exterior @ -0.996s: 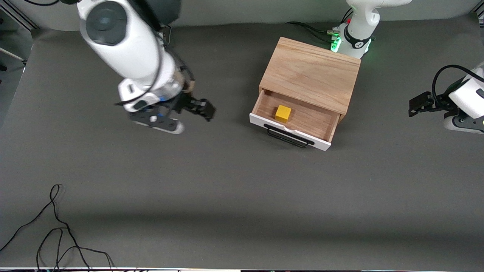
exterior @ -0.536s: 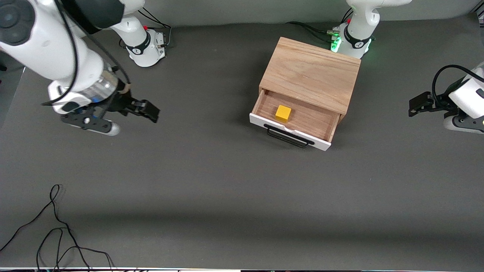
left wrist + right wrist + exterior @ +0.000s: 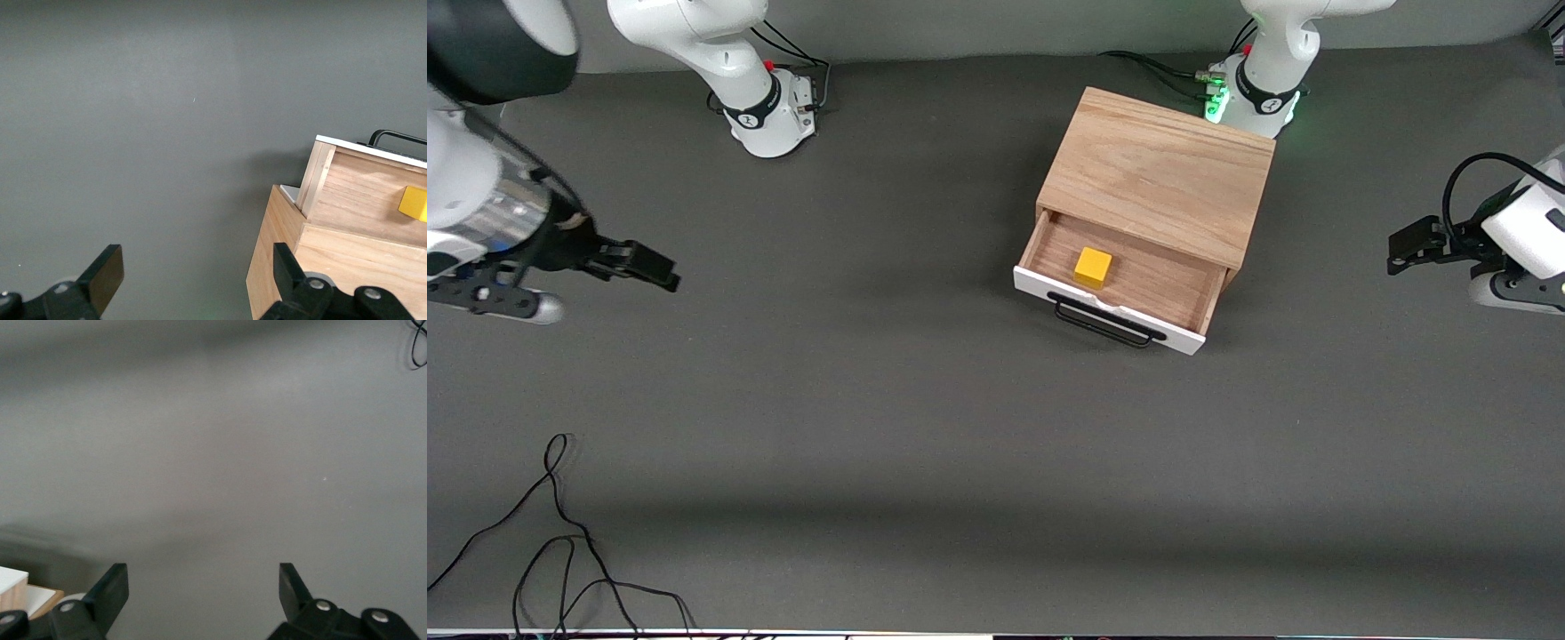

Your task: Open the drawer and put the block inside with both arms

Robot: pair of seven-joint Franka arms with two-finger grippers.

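Light-wood box [image 3: 1158, 174] in the front view sits near the left arm's base, its shallow drawer [image 3: 1120, 284] with white front panel and black bar handle [image 3: 1107, 323] pulled open toward the camera. Inside on the tray floor rests the small yellow cube block [image 3: 1093, 268]. The right gripper [image 3: 640, 264] hangs over bare grey table [image 3: 960, 462] at the right arm's end; the left gripper [image 3: 1412, 244] waits over the left arm's end.

Left wrist view: the left gripper [image 3: 193, 280] has its black fingers [image 3: 105, 275] spread wide, empty, with the box, drawer and block [image 3: 413, 203] in sight.

Right wrist view: the right gripper [image 3: 200, 597] has its fingers [image 3: 115, 589] parted, gripping nothing, above grey mat.
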